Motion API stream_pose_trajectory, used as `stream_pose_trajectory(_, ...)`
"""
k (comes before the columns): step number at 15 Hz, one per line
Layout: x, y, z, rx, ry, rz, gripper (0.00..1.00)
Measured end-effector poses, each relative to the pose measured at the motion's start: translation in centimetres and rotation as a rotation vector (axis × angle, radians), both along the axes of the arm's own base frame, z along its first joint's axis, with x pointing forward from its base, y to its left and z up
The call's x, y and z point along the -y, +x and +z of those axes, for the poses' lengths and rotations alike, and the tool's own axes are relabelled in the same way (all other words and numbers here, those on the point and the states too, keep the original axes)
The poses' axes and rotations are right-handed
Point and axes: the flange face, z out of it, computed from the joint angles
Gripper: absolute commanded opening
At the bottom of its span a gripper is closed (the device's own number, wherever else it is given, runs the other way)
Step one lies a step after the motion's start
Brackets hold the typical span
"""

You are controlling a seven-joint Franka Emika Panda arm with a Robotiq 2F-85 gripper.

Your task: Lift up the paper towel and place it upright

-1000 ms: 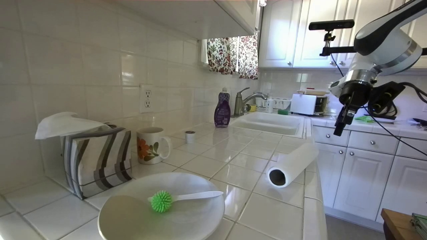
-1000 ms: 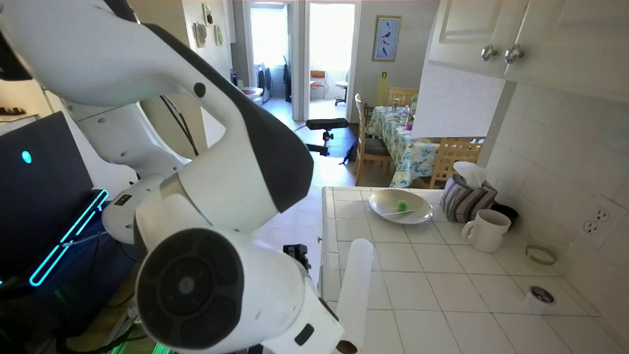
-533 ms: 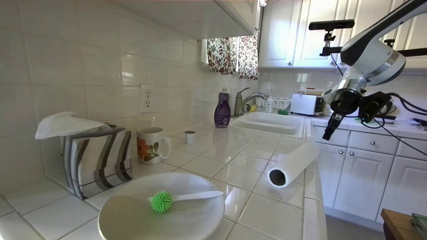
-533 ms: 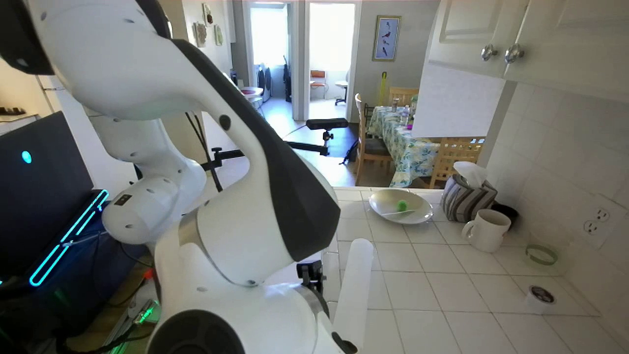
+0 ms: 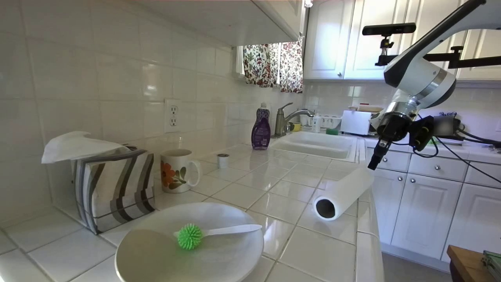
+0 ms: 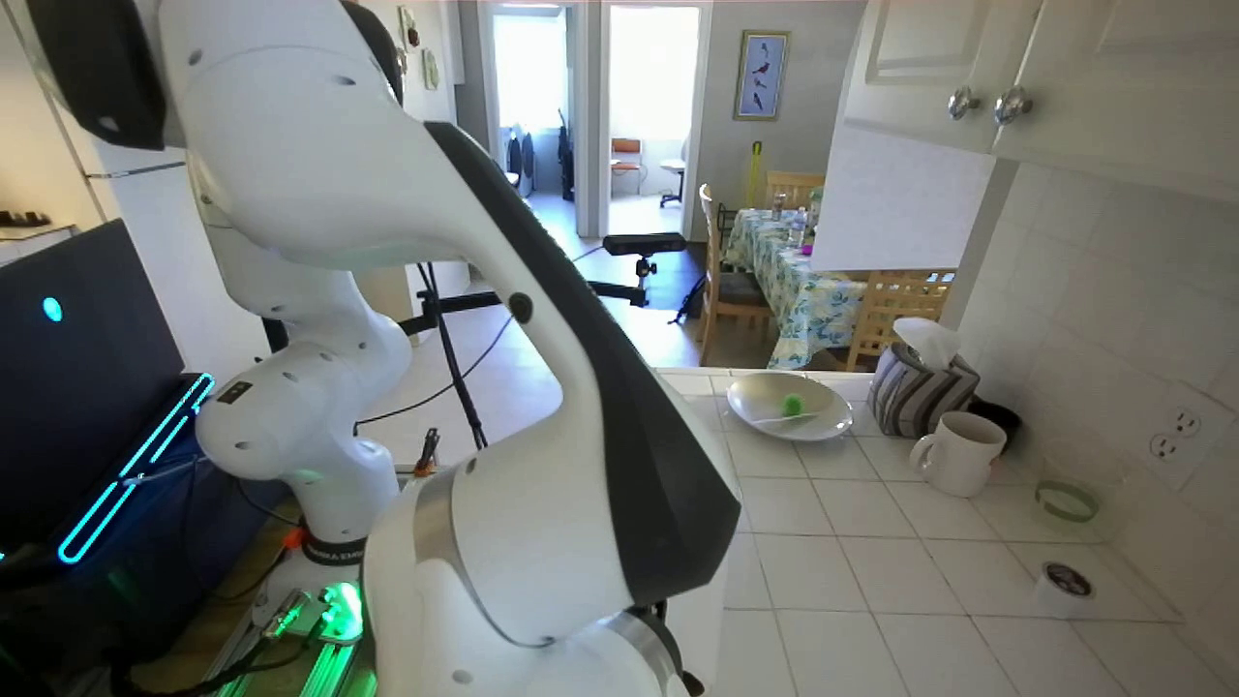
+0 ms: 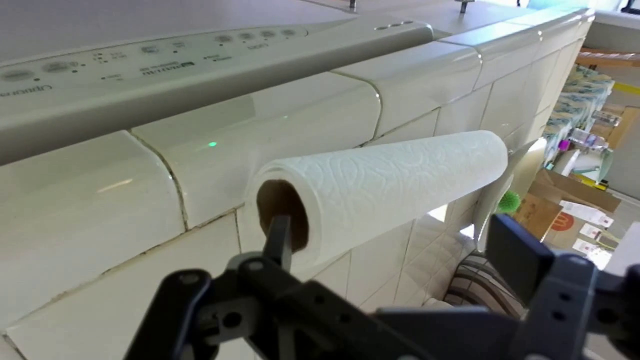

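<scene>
The claw (image 7: 397, 247) stands wide, gripping nothing; one finger (image 7: 278, 241) overlaps the core (image 7: 280, 199), whether inside it I cannot tell. Just ahead, the roll (image 7: 400, 175) lies on its side on the counter (image 7: 300, 117). A finger striking the rim could set it rolling towards the edge. Beyond, a panel (image 7: 165, 57) seems to say "Options", upside down; farthest out, packaging (image 7: 562, 222) bears a red M.

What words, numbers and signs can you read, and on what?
"M", red sign on brown packaging, wrist view.
Too small or blurred to read:
words on the white control panel
label on the purple bottle
letters on the robot's base ring
marks on the small cup's lid
print on white papers
glowing sign on the black case
</scene>
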Motion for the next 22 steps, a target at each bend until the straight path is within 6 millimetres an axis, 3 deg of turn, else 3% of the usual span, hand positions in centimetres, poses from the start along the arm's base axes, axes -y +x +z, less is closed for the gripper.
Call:
stream_pose_trajectory(9, -0.1, 2.5, -2.7, -0.032, 0.103, 0.034, 1.00)
stream_pose_trajectory(17, 0.3, 3.4, -4.3, -0.054, 0.208, 0.051, 1.00)
stream_pose_trajectory(20, 0.2, 3.6, -4.7, -0.053, 0.278, 0.061, 0.69)
stream_pose_trajectory(22, 0.1, 3.8, -4.7, -0.052, 0.313, 0.071, 0.69)
